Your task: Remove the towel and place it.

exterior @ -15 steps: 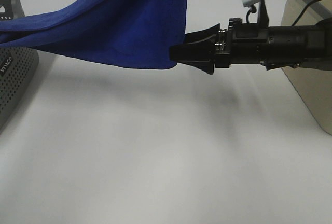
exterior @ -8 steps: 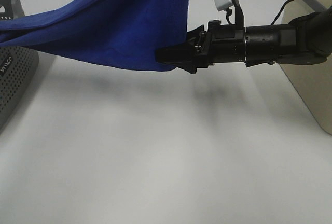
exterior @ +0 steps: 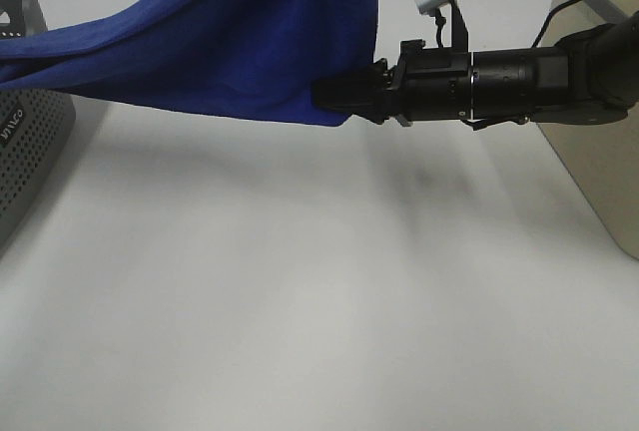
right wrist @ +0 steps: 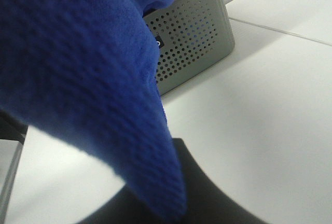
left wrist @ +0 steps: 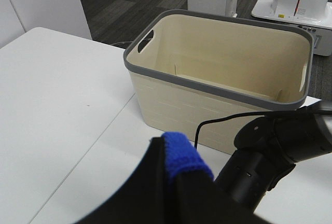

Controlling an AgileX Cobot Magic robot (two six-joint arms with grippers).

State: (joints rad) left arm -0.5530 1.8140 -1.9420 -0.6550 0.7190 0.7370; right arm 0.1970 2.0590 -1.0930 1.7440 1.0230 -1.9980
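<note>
Towel [exterior: 240, 42] hangs above table [exterior: 300, 301], 1 end over the grey basket [exterior: 25, 152]. Right pincer [exterior: 334, 97] clamps the corner farthest from that basket; left pincer [left wrist: 179, 168] grips another edge. Raise both evenly, cloth taut.

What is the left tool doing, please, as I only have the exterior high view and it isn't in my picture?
Observer: In the left wrist view the left tool pinches a fold of the towel.
Operator: Is the beige basket empty?
Observer: Yes, the beige basket shows only bare floor inside.
Operator: Has the right tool got the towel?
Observer: Close up, the towel's corner drapes over one finger; the pinch itself is hidden.
</note>
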